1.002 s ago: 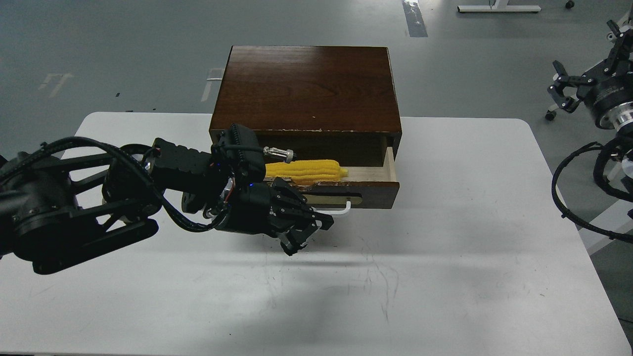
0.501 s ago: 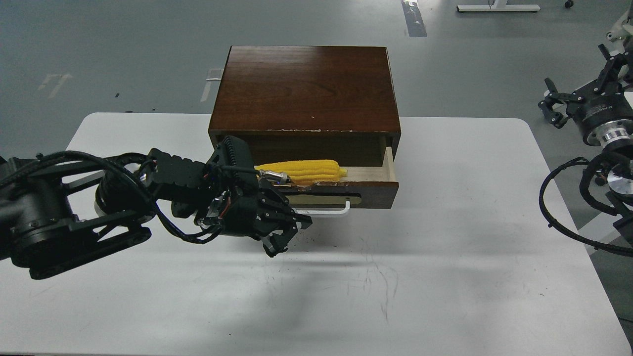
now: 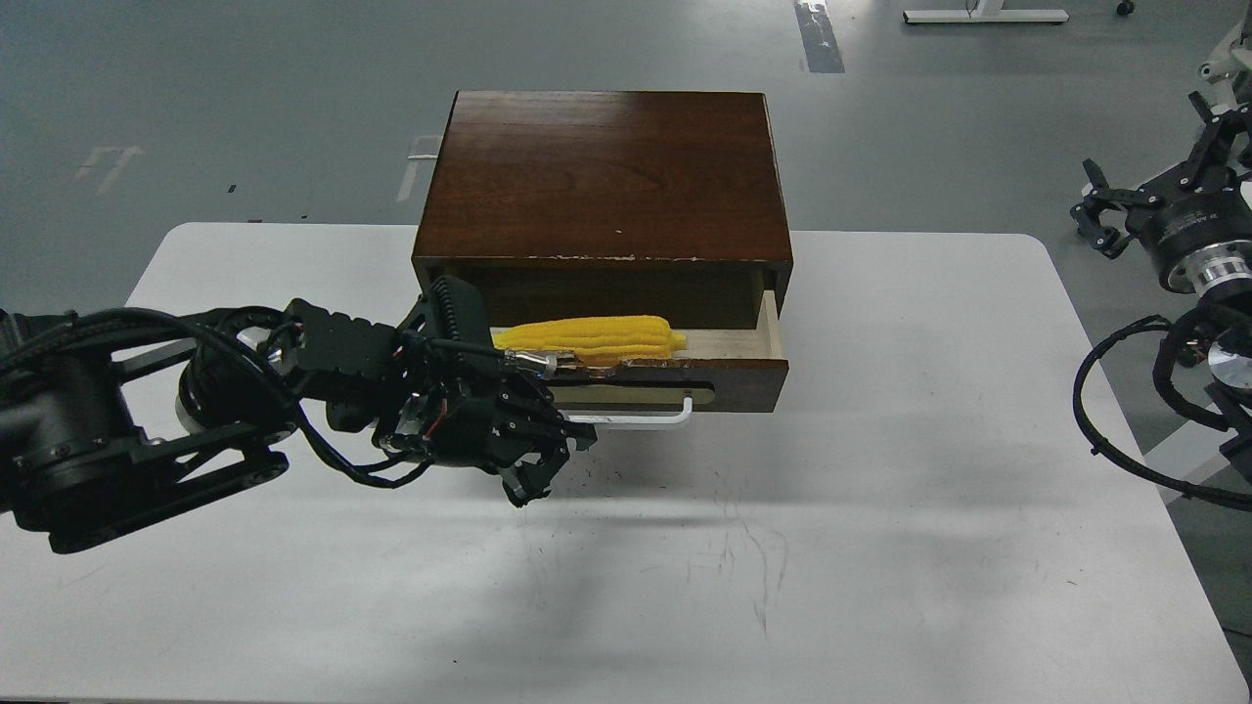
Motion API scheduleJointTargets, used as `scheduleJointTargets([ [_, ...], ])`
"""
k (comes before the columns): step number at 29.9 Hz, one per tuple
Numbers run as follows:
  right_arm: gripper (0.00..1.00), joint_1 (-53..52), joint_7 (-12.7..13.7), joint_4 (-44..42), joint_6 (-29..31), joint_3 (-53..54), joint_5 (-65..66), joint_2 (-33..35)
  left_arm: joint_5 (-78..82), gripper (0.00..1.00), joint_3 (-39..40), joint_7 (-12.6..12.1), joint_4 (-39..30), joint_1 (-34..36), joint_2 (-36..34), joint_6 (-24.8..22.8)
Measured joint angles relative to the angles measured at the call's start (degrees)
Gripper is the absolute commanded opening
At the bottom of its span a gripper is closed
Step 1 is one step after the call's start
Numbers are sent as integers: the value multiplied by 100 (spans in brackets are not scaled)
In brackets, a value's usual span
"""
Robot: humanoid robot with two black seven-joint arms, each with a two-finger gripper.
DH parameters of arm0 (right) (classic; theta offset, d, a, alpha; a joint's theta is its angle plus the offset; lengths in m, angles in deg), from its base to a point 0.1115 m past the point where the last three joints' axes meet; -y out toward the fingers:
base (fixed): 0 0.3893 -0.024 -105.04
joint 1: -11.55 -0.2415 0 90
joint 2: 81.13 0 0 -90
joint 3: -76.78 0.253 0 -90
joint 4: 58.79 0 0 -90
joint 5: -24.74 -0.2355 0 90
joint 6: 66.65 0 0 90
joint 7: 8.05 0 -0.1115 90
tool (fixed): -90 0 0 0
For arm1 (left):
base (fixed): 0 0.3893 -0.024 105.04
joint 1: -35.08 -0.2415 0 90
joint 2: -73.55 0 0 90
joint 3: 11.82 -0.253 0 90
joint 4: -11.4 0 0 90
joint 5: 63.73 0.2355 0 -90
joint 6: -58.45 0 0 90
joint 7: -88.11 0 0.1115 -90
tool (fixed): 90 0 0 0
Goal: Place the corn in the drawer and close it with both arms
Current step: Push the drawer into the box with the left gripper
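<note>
The yellow corn (image 3: 597, 337) lies lengthwise inside the open drawer (image 3: 729, 374) of the dark brown cabinet (image 3: 606, 176), resting on the pale wood bottom. The drawer's white bar handle (image 3: 641, 420) sticks out in front. My left gripper (image 3: 548, 462) hovers low over the table just in front of the drawer's left end, closed and empty, apart from the corn. My right gripper (image 3: 1140, 191) is raised off the table's right side, well away from the cabinet, with its claws spread open and empty.
The white table (image 3: 880, 548) carries the cabinet at its back edge. My left arm's bulky links (image 3: 117, 440) cover the table's left side. Black cables (image 3: 1125, 411) loop beside the right edge. Grey floor lies beyond.
My left gripper has drawn back to the left and away from the drawer front, uncovering the handle. The corn stays in the drawer. My right gripper has barely moved.
</note>
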Motion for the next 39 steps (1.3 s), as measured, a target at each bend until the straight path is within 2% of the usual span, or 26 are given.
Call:
scheduleJointTargets([
  [30,100,46,9,-62,0,-23,14,105,-23,0,89,-15,963,41,328,4],
  [39,100,58,8,-67,0,-29,21,141,-19,0,192,-27,1045,76,328,-3],
])
